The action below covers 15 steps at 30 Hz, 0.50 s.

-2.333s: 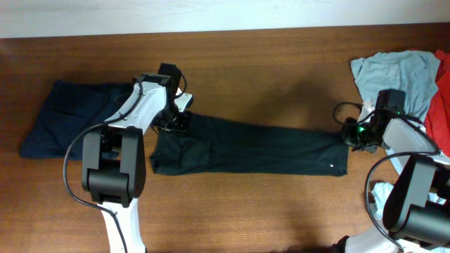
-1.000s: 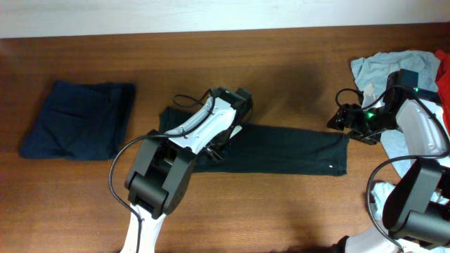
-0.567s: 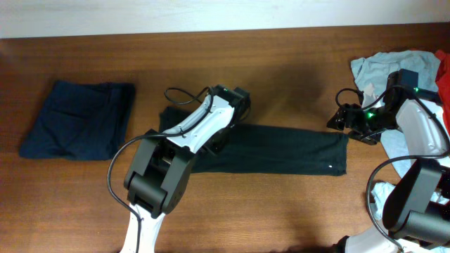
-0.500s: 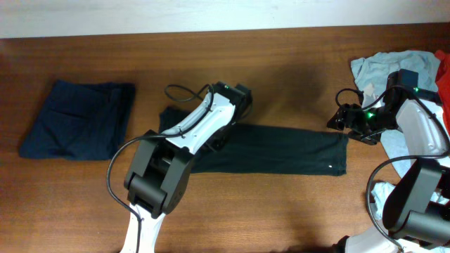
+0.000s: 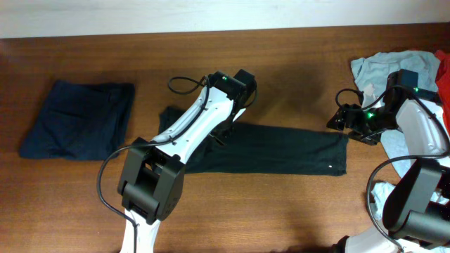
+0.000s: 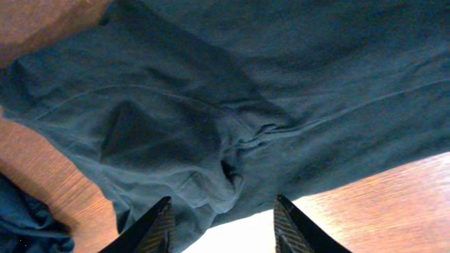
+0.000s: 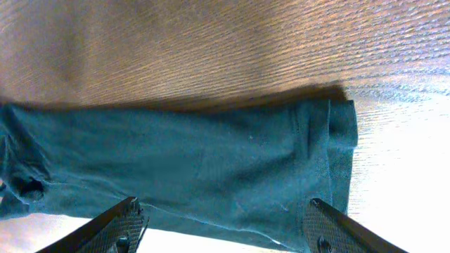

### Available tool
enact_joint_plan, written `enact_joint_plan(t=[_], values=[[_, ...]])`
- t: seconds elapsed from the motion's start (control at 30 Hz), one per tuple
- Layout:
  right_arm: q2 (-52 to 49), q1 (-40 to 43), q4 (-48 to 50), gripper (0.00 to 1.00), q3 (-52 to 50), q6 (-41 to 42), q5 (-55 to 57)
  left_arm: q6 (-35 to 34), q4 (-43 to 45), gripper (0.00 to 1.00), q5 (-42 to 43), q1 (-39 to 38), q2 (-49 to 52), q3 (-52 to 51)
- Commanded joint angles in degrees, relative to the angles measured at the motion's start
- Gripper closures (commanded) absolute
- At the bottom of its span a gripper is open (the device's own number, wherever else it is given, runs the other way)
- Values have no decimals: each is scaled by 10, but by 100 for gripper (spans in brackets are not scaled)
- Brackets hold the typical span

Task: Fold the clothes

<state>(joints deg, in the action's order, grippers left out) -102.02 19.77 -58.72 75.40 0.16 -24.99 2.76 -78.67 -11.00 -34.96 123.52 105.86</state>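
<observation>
Black short-sleeved cloth T-shirt (image 5: 281,149) lies as a long strip across the brown wooden surface (image 5: 281,63). Left gripper (image 6: 223,199) hangs over its left end, right gripper (image 7: 221,202) over its right end, the left half open, the right spread wide, both empty.

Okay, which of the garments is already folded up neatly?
The dark navy garment at the far left; the black T-shirt lies in a long strip, the pale blue tee crumpled.
</observation>
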Motion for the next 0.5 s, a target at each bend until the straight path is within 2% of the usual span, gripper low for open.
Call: enact_joint_plan(t=[0.0, 0.13, 0.23, 0.37, 0.47], values=[[0, -3, -6, 22, 9, -2, 1, -13, -30, 59, 9, 9, -14, 1], [0, -3, -7, 22, 9, -2, 1, -42, -93, 59, 9, 33, -14, -6], [0, -3, -7, 21, 9, -2, 1, -66, -112, 64, 9, 51, -17, -48], [0, -3, -7, 22, 9, -2, 2, -84, -88, 66, 7, 73, -35, -126], [0, -3, -7, 21, 9, -2, 2, -90, -30, 71, 7, 97, -88, -213]])
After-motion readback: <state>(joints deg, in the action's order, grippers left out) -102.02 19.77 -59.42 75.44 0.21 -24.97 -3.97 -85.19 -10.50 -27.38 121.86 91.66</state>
